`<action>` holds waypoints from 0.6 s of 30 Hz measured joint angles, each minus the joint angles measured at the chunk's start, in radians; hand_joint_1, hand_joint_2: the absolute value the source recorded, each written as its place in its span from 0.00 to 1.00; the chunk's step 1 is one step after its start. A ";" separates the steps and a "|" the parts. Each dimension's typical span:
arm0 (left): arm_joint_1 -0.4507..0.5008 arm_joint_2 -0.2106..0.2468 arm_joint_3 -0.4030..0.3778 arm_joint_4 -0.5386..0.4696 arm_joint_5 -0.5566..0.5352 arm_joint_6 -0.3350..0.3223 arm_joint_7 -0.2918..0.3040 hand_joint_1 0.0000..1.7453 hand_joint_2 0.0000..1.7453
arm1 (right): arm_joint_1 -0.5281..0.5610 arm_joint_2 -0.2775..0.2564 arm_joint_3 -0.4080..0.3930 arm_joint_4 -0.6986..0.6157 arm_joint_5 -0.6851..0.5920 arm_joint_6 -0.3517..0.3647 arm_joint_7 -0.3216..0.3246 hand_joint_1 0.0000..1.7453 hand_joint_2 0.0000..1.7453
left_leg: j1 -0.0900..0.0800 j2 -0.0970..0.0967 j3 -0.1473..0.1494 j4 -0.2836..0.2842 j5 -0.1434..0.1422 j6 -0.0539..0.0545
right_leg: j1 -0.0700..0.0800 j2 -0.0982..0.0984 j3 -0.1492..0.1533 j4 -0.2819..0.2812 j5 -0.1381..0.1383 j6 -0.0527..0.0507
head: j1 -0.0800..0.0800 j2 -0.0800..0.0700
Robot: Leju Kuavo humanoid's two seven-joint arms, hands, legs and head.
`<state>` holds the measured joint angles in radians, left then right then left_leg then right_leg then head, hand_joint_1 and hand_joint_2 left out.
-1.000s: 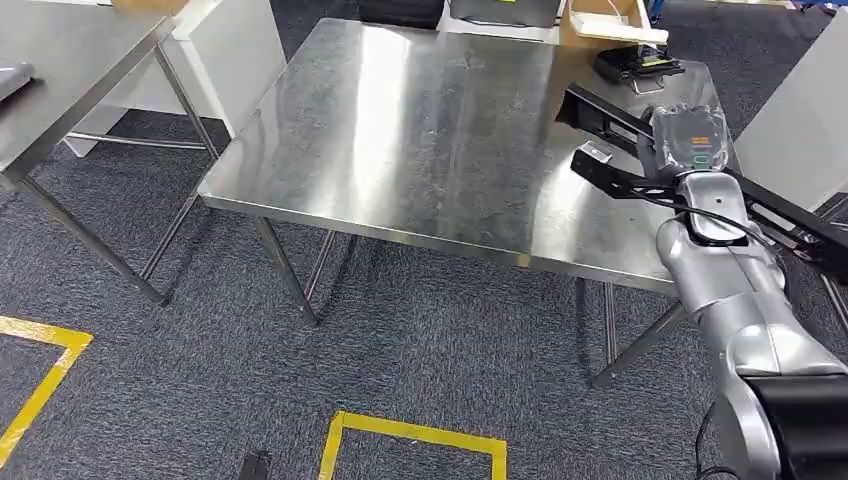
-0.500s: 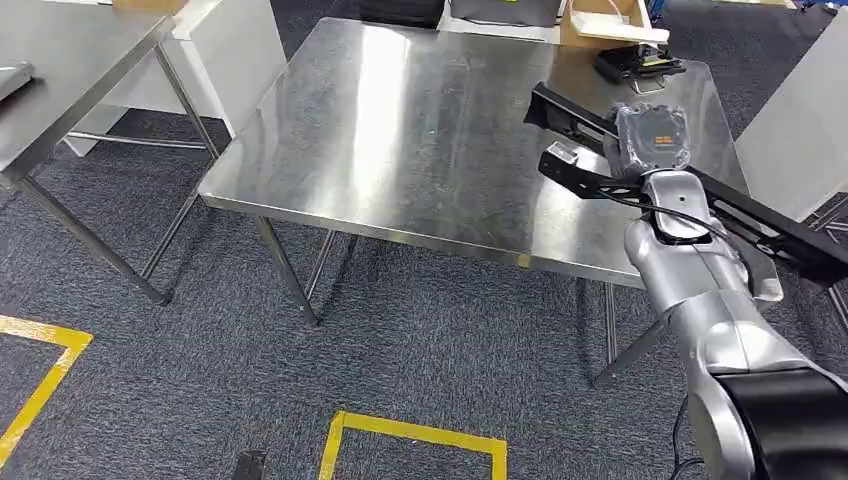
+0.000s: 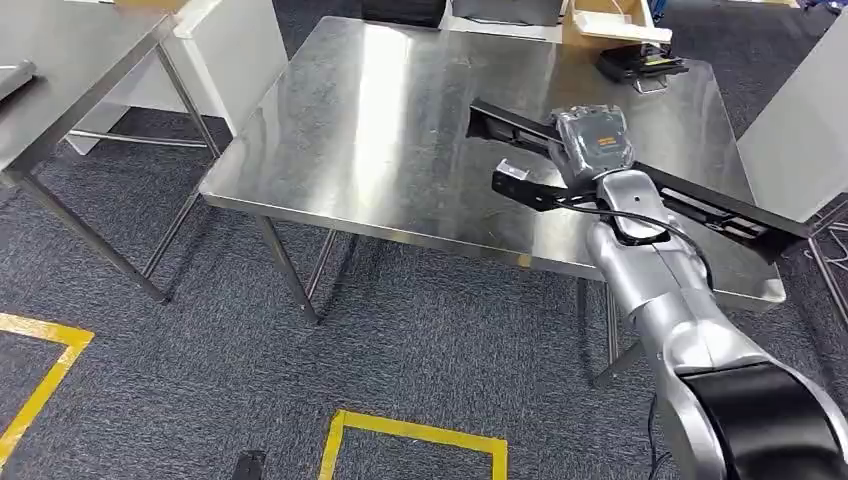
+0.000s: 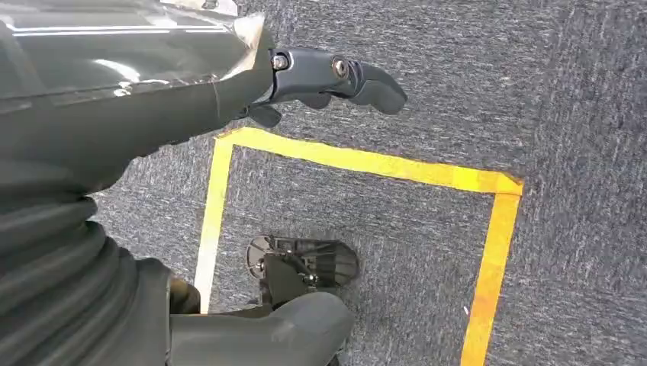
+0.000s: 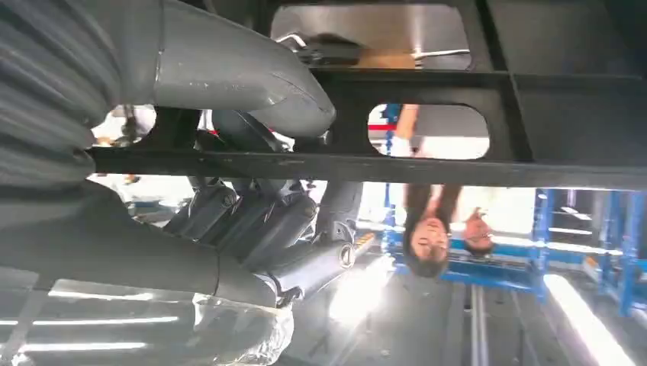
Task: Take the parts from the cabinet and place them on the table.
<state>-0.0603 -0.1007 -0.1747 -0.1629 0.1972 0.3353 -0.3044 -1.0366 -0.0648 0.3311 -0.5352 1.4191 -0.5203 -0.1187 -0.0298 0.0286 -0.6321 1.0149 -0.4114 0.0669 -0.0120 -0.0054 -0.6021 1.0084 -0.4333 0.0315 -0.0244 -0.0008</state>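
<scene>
Head view, from the left: a second steel table (image 3: 60,60) stands at the far left edge, and yellow floor tape (image 3: 415,432) marks squares on the grey carpet in front. The large steel table (image 3: 400,130) takes up the middle, its top bare and shiny on the left half. Further right, the right hand (image 3: 592,142) grips a long black metal frame part (image 3: 700,205) near the part's middle, above the table's right half. The part runs slanted from its left end over the table centre out past the table's right front corner; whether it touches the tabletop I cannot tell. At the back right corner of the table lie a cardboard box (image 3: 600,20) and a small black device (image 3: 640,65), well apart from the held part.

In the right wrist view the right hand's fingers (image 5: 259,221) and thumb are wrapped around a bar of the black frame part, which has rounded slots cut through it. Two people (image 5: 427,229) show in the background through and beside the part.

In the left wrist view the left hand (image 4: 328,80) hangs over the carpet and the yellow tape, its fingers loosely extended and holding nothing.
</scene>
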 joint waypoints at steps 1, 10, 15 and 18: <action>0.000 0.000 0.000 0.000 0.000 0.000 0.000 0.00 1.00 | -0.001 0.004 0.002 0.000 -0.002 0.000 -0.006 0.99 1.00 | 0.000 -0.002 0.000 0.000 0.000 0.000 | 0.000 -0.001 0.000 0.000 0.000 0.000 | 0.000 0.000; 0.001 0.004 0.000 0.000 -0.013 -0.034 -0.012 0.00 1.00 | -0.019 0.019 0.043 -0.001 0.011 0.021 0.031 0.99 1.00 | -0.001 -0.002 -0.001 0.000 0.000 0.000 | 0.000 -0.002 0.000 0.000 0.000 0.000 | 0.000 0.000; 0.002 0.007 0.000 0.000 -0.022 -0.051 -0.027 0.00 1.00 | -0.020 -0.014 0.048 -0.001 0.003 0.021 0.036 0.99 1.00 | -0.003 -0.003 -0.003 0.002 -0.001 0.001 | -0.001 -0.002 0.001 -0.002 0.001 0.002 | 0.000 0.000; 0.003 0.011 0.000 0.000 -0.026 -0.076 -0.034 0.00 1.00 | -0.020 -0.029 0.048 -0.001 -0.002 0.022 0.037 0.99 1.00 | -0.005 -0.003 -0.007 0.004 -0.001 0.002 | -0.009 -0.002 -0.001 -0.002 0.004 0.006 | 0.000 0.000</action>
<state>-0.0575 -0.0900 -0.1747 -0.1629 0.1713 0.2594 -0.3388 -1.0569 -0.0934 0.3788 -0.5360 1.4172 -0.4986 -0.0820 -0.0345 0.0255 -0.6391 1.0193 -0.4121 0.0686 -0.0213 -0.0075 -0.6032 1.0061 -0.4295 0.0376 -0.0240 -0.0008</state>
